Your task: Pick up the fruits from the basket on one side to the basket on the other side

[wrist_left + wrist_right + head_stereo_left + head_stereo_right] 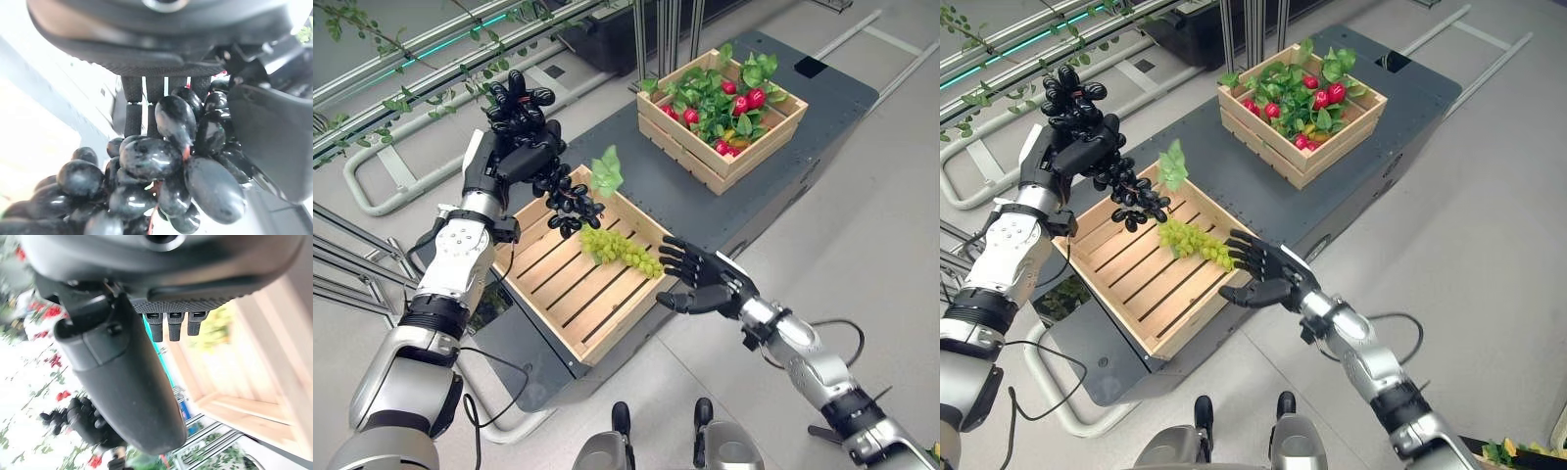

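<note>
Black grapes up in my left hand over the near crate

Left eye view: my left hand (514, 147) has its fingers curled round the black grape bunch (570, 204), which hangs above the near wooden crate (607, 330) – green grapes (622, 249) lie inside. Right hand (705, 279) hovers at the crate's edge, fingers spread apart. Far crate (700, 166) holds red fruit among leaves. Left wrist view: the black grapes sit against the fingers (133, 117)

Right robot hand (122, 382), fingers straight, beside a wooden crate (254, 416).

dark platform (636, 211) on the floor (862, 245), two wooden crates (582, 284) (724, 147) well apart on it
</note>
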Tool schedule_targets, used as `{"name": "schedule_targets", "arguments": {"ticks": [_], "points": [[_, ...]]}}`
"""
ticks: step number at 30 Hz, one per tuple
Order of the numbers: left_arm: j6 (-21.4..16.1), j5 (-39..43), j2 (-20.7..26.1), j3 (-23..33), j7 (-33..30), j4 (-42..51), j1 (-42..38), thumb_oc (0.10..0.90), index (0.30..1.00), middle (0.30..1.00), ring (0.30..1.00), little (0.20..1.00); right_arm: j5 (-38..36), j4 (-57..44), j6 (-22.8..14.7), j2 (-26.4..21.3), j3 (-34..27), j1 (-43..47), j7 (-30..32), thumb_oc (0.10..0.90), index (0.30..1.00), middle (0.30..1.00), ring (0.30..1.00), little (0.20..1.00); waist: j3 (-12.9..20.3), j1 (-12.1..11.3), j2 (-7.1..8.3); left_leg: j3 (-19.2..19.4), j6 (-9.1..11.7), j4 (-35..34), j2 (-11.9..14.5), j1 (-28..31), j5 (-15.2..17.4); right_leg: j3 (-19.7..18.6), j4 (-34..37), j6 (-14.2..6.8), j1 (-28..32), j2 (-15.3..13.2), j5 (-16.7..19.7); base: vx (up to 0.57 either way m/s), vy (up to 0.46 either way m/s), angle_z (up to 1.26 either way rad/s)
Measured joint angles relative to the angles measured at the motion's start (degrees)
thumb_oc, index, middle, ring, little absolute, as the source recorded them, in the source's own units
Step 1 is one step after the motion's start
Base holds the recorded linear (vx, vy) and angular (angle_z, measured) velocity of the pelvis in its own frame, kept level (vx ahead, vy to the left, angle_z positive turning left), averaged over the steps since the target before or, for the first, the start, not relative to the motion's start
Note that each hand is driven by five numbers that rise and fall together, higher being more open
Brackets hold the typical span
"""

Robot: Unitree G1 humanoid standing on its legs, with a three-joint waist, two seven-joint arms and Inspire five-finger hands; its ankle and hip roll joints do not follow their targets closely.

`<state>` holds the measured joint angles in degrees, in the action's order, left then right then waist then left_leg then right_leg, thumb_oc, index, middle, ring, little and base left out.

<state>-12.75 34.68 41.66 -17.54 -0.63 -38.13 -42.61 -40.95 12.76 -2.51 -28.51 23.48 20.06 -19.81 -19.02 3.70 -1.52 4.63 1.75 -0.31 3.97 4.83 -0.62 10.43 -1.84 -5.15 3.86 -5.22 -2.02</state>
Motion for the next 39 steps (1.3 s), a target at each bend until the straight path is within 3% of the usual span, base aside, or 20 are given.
{"name": "schedule_targets", "arguments": {"ticks": [4,12,21,39], "points": [[0.0,2.2,-1.1,-1.1,2.3,0.0,0.0,0.400,0.300,0.300,0.300,0.300,0.0,-0.1,2.5,0.2,1.8,5.9,0.6,0.800,0.900,0.900,0.900,0.900,2.1,-0.2,0.28,-0.1,-0.1,-3.9,-0.3,1.9,-1.4,0.0,6.5,-0.3,3.1,0.4,2.9,-0.02,-0.089,0.01],[0.0,1.9,-4.0,-5.1,5.5,0.1,-0.7,0.400,0.300,0.300,0.300,0.300,0.0,0.3,9.9,0.1,4.5,14.9,6.6,0.800,0.900,0.900,0.900,0.900,2.6,-2.0,0.69,-1.8,0.0,-4.7,-0.4,2.4,-2.0,0.9,6.9,-0.3,3.7,0.5,3.1,-0.01,-0.076,0.06],[0.0,-1.0,-5.2,-10.2,7.8,0.5,-1.2,0.400,0.300,0.300,0.300,0.300,-2.4,1.6,12.1,1.6,6.2,21.5,7.5,0.800,0.900,0.900,0.900,0.900,3.7,-3.0,2.46,-2.1,0.0,-4.7,-0.5,2.6,-2.1,1.1,6.9,-0.3,4.1,0.4,3.2,0.03,-0.039,0.02],[4.5,-1.3,-6.5,-11.4,5.5,1.7,-1.2,0.400,0.300,0.300,0.300,0.300,-7.0,5.6,14.9,3.8,6.5,21.8,7.8,0.800,0.900,0.900,0.900,0.900,3.8,-4.2,2.52,-3.1,-0.1,-4.7,-0.7,3.3,-2.6,1.6,6.9,-0.4,5.3,0.3,3.2,0.01,-0.008,0.02]]}}
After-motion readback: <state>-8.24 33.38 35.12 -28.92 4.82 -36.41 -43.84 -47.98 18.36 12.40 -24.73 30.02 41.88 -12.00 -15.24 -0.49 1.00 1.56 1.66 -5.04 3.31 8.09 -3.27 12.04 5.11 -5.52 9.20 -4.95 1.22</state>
